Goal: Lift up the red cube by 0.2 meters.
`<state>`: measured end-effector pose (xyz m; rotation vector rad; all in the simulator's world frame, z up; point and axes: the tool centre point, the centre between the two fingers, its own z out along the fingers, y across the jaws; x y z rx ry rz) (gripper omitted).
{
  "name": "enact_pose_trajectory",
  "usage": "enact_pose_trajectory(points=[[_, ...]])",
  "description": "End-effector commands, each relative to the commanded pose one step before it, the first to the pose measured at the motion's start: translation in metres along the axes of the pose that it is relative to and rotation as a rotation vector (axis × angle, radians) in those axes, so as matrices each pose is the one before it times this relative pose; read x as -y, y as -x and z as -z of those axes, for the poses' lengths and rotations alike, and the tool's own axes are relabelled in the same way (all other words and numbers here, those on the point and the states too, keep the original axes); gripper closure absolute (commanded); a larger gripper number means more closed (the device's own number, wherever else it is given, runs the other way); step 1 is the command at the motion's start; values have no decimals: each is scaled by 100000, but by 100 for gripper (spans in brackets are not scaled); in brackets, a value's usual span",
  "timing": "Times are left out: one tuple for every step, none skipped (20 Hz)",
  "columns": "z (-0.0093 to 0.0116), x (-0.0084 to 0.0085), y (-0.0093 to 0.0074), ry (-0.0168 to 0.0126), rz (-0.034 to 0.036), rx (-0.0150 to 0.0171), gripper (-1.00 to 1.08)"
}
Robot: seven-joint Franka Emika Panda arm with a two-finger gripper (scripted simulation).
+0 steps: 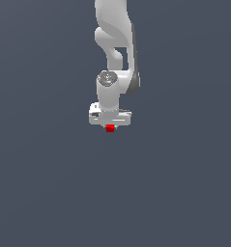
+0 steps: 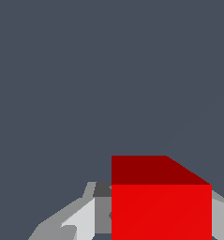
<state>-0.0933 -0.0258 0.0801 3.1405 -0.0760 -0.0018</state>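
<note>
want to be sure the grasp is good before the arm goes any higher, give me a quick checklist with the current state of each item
1. Red cube sits under the gripper, centred on the hand: ok.
2. Cube lies between the fingers, as the wrist view shows with the red cube filling the gap: ok.
3. Pads actually pressing on both cube sides: cannot tell, the contact faces are hidden.
4. Cube square to the fingers, not twisted: ok, its front face looks flat and level.
5. Cube off the ground: cannot tell, the plain background shows no surface or shadow.
6. Nothing else near the arm's upward path: ok, no other object shows.
</note>
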Motion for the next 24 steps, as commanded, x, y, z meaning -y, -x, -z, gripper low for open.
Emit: enact_pose_trajectory(points=[[2102, 0, 25, 1, 2, -121, 108], [920, -1, 16, 0, 0, 0, 108], [963, -1, 14, 0, 0, 0, 108], [972, -1, 11, 0, 0, 0, 108], [938, -1, 8, 0, 0, 0, 108], [902, -1, 5, 0, 0, 0, 108], [866, -1, 2, 0, 0, 0, 108], [828, -1, -2, 0, 0, 0, 108], [788, -1, -5, 0, 0, 0, 108], [746, -1, -8, 0, 0, 0, 108], [700, -1, -11, 0, 0, 0, 108], [650, -1, -13, 0, 0, 0, 108], [596, -1, -14, 0, 0, 0, 108], [541, 0, -16, 0, 0, 0, 108], [486, 0, -18, 0, 0, 0, 108], [432, 0, -20, 0, 0, 0, 108], [378, 0, -22, 0, 0, 0, 108], [325, 0, -23, 0, 0, 0, 108], [273, 0, -23, 0, 0, 0, 108], [222, 0, -22, 0, 0, 0, 108], [171, 0, -19, 0, 0, 0, 108], [121, 0, -15, 0, 0, 0, 108], [71, 0, -9, 0, 0, 0, 108], [24, 0, -3, 0, 0, 0, 108]])
